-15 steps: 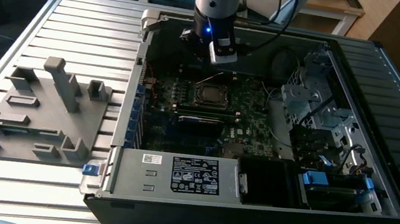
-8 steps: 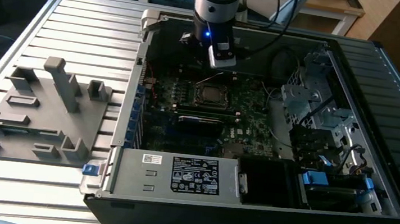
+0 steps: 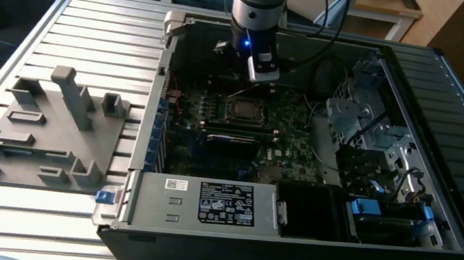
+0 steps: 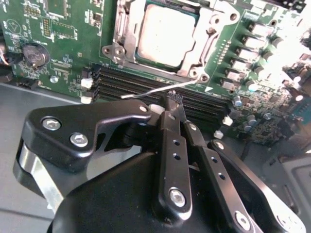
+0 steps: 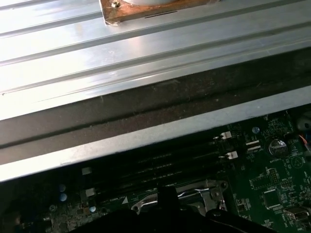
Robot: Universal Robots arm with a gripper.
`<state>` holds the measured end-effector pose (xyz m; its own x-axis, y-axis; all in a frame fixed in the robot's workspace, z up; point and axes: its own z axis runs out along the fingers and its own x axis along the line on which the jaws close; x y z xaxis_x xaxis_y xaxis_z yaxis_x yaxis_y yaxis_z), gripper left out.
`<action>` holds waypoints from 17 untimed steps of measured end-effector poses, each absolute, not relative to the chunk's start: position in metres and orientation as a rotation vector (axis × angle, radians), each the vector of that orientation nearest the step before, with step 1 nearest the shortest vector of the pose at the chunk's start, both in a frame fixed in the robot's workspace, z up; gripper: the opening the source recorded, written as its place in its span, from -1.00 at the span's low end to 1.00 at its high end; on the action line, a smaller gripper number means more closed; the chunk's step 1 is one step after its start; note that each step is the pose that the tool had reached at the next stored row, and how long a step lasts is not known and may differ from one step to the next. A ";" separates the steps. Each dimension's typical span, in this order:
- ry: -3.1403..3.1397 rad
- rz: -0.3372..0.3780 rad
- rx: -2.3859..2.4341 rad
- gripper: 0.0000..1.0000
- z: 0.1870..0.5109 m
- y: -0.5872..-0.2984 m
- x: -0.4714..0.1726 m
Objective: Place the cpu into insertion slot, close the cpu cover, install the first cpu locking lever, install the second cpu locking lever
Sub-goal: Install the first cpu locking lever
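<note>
Arm (image 3: 259,2) is being seen reaching down from the far side into the open computer case (image 3: 203,231), which is lying on the ribbed metal surface (image 3: 94,29). Jaws are being held just on the far side of the insertion slot (image 3: 232,110), low over the green motherboard (image 3: 293,134). In the second wrist view the cpu (image 4: 165,34) is being shown seated flat in the slot, dull silver top upward. The cpu cover (image 4: 125,29) is lying down around its edges, framing it. A thin silvery locking lever (image 4: 146,92) is being seen slanting across the long black memory slots (image 4: 131,82) beside the socket. Jaws are being held drawn together, with no gap showing. The fingertips (image 4: 171,99) are being kept right at the lever's wire; the wire is not pinched between them. A coin battery (image 4: 35,54) is sitting on the board, well apart from the socket. In the first wrist view the memory slots (image 5: 165,165) are being shown next to the case wall (image 5: 146,138). A grey fixture (image 3: 48,129) is standing on the surface to the exterior view's left of the case.
</note>
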<state>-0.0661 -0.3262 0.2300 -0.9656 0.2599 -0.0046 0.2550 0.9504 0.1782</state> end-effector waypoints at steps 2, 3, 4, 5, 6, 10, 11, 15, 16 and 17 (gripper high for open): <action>3.075 0.279 0.406 -0.80 0.228 -0.326 -0.066; 3.075 0.280 0.406 -0.80 0.227 -0.326 -0.066; 3.075 0.282 0.406 -0.80 0.225 -0.326 -0.066; 3.075 0.282 0.406 -0.80 0.224 -0.326 -0.066; 3.075 0.283 0.406 -0.80 0.223 -0.326 -0.066; 3.075 0.284 0.406 -0.80 0.221 -0.326 -0.063; 3.075 0.284 0.406 -0.80 0.221 -0.326 -0.062; 3.075 0.285 0.406 -0.80 0.221 -0.326 -0.060; 3.075 0.285 0.406 -0.80 0.221 -0.325 -0.060; 3.075 0.285 0.405 -0.80 0.221 -0.325 -0.059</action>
